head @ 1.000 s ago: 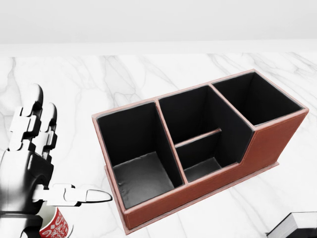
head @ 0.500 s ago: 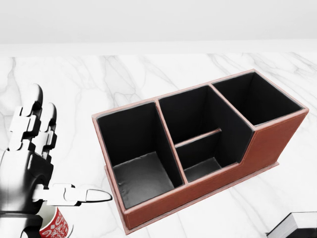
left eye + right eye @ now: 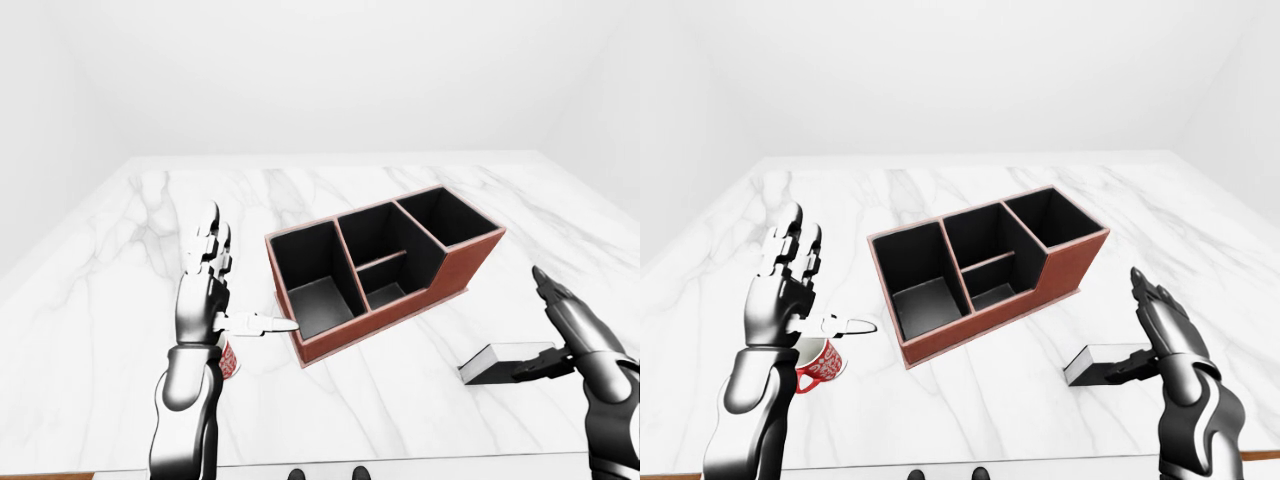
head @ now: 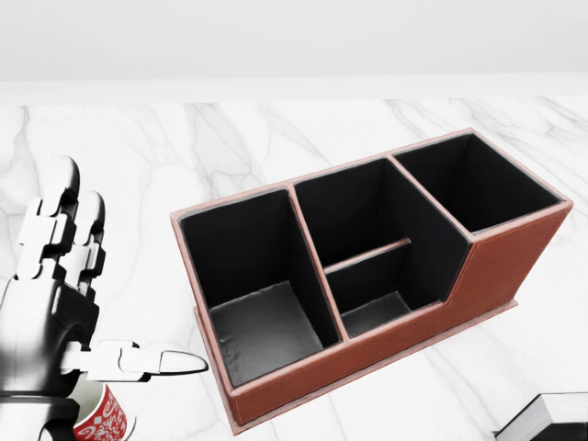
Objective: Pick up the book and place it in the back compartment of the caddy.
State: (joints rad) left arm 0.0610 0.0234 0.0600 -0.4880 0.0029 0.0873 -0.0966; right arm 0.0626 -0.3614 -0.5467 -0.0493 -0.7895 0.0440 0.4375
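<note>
Chrome-grey left hand (image 3: pixel 785 290) stands upright, fingers close together, thumb pointing right, holding nothing, with a red-patterned mug (image 3: pixel 822 362) just below it. Mid-table sits the brown caddy (image 3: pixel 985 270), its compartments empty. Far right, the book (image 3: pixel 1102 361) lies flat on the marble table (image 3: pixel 970 420); the right hand (image 3: pixel 1165 325) is open, thumb touching it.

Book (image 4: pixel 551 415) cut off by head view's bottom edge; mug (image 3: pixel 229 361) mostly behind left hand (image 3: pixel 207 290).
</note>
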